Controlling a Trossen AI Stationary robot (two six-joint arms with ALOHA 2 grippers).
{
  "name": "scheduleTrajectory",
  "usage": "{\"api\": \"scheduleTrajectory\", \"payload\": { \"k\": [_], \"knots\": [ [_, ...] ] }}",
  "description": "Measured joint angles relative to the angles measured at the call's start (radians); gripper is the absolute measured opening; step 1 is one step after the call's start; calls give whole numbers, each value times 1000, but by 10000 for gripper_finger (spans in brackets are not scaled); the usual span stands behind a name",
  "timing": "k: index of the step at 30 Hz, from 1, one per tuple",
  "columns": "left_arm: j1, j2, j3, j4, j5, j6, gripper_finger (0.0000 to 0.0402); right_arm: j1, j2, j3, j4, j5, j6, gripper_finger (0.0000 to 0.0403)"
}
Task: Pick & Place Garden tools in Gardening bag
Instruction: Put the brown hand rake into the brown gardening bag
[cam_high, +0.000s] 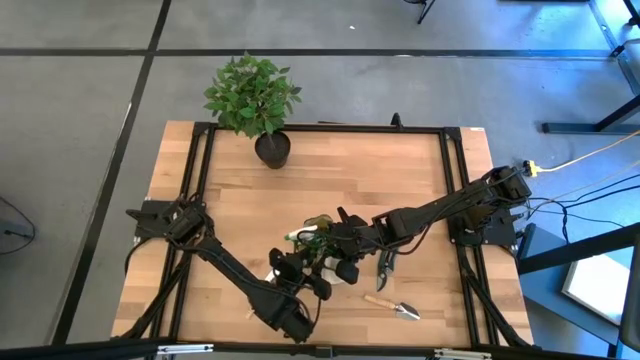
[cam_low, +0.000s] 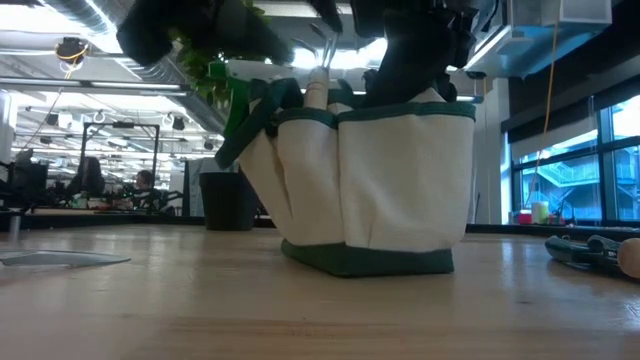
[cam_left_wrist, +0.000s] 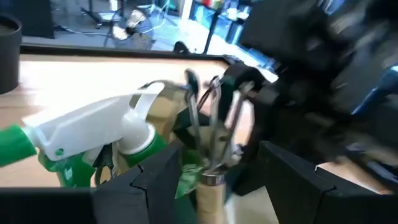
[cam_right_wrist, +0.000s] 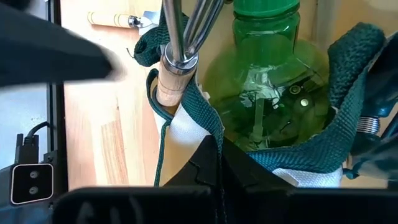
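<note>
The gardening bag (cam_low: 380, 180), cream cloth with green trim, stands mid-table on its base. In it sit a green spray bottle (cam_right_wrist: 267, 81) with a white trigger (cam_left_wrist: 93, 127) and a wooden-handled fork (cam_right_wrist: 171, 78), tines up. My left gripper (cam_left_wrist: 214, 180) is open beside the bag, one finger on either side of the fork's handle (cam_left_wrist: 208, 196), apart from it. My right gripper (cam_right_wrist: 217, 165) is shut on the bag's rim and comes from the right (cam_high: 338, 245). Dark pruners (cam_high: 385, 265) and a wooden-handled trowel (cam_high: 395, 305) lie on the table right of the bag. My right gripper pinches the bag's top rim between its two fingers, where the green trim (cam_right_wrist: 261, 155) meets the white cloth (cam_right_wrist: 186, 127). The fingers come slanting down from the table's right. Green webbing runs away from them on both sides. The bag's base (cam_low: 370, 262) rests on the table.
A leafy plant in a black pot (cam_high: 272, 148) stands at the table's far edge, left of the middle. Bare wood (cam_high: 400, 170) lies between the pot and the bag. People sit at desks in the room beyond the table (cam_low: 90, 180).
</note>
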Motion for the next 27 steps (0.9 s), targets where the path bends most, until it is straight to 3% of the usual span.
{"api": "scheduleTrajectory", "payload": {
  "k": [10,15,20,27],
  "knots": [
    [-43,-95,4,-8,18,-11,210,0,0,0,-21,3,14,2],
    [-44,-140,6,11,130,9,210,0,0,0,-20,3,31,2],
    [-26,-140,6,66,168,116,210,0,0,0,-21,7,32,2],
    [42,-111,6,211,265,454,184,0,0,0,-45,10,22,2]
  ]
}}
